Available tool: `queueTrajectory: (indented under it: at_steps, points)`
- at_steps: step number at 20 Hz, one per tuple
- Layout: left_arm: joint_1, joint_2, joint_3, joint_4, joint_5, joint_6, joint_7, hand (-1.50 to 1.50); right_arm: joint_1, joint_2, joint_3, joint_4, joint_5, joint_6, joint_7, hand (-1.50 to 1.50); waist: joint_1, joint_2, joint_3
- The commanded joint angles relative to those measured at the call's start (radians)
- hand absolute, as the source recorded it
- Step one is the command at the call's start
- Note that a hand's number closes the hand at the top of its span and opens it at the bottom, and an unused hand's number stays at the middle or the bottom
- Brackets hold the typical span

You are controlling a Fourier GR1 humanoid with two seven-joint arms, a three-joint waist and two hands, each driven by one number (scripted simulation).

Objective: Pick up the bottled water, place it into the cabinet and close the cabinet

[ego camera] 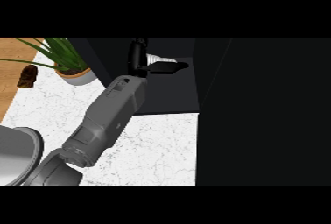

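One grey forearm (107,120) comes up from the lower left of the frame, chunky and boxy with a matte metal look, and it ends in a black hand (143,61) near the top centre. It sits on the left of the view, so I read it as the left hand; no second hand shows anywhere. Its fingers are open by the bottled water (159,58), which sits at the top centre, right at the dark opening of the cabinet (168,87). Only a small pale, ribbed bit of the bottle peeks out between the fingers, so I can't tell much about its full shape. One black finger or thumb (169,67) sticks out to the right just under it.

The cabinet is a flat, matte black box, and one big black panel (265,113) fills the whole right side of the frame, top to bottom.

The counter (158,144) is white marble-looking stone with fine grey veins. In the upper left there's one potted plant (65,61): long thin green leaves in a round, pale terracotta-ish pot. Left of it is one small dark brown lumpy thing (28,76) lying where the stone meets a wood-grain surface (14,57); can't tell what it is. In the lower left corner there's one smooth grey rounded shape (16,157), cut off by the edge.
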Motion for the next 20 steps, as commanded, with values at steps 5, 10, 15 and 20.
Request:
queueTrajectory:
  at_steps: [5,10,15,20]
  points:
    - [0.171,-0.007,-0.099,-0.19,0.037,-0.014,-0.001,-1.5,0.05,0.002,0.008,-0.153,-0.056,-0.032,0.084,-1.5,0.027,-0.015,0.0]
    - [0.274,-0.007,-0.188,-0.373,0.093,-0.076,0.079,-1.5,0.058,0.027,0.057,-0.15,0.01,-0.053,0.072,-1.5,0.034,-0.02,0.0]
    - [0.482,-0.007,-0.285,-0.59,0.136,-0.147,0.045,-1.5,0.045,0.014,0.032,-0.103,-0.003,-0.047,0.059,-1.5,0.046,-0.021,0.0]
    - [0.578,-0.001,-0.35,-0.82,0.095,-0.114,0.098,-1.5,-0.03,0.048,0.083,-0.097,0.063,-0.104,0.098,-1.5,0.058,-0.017,0.0]
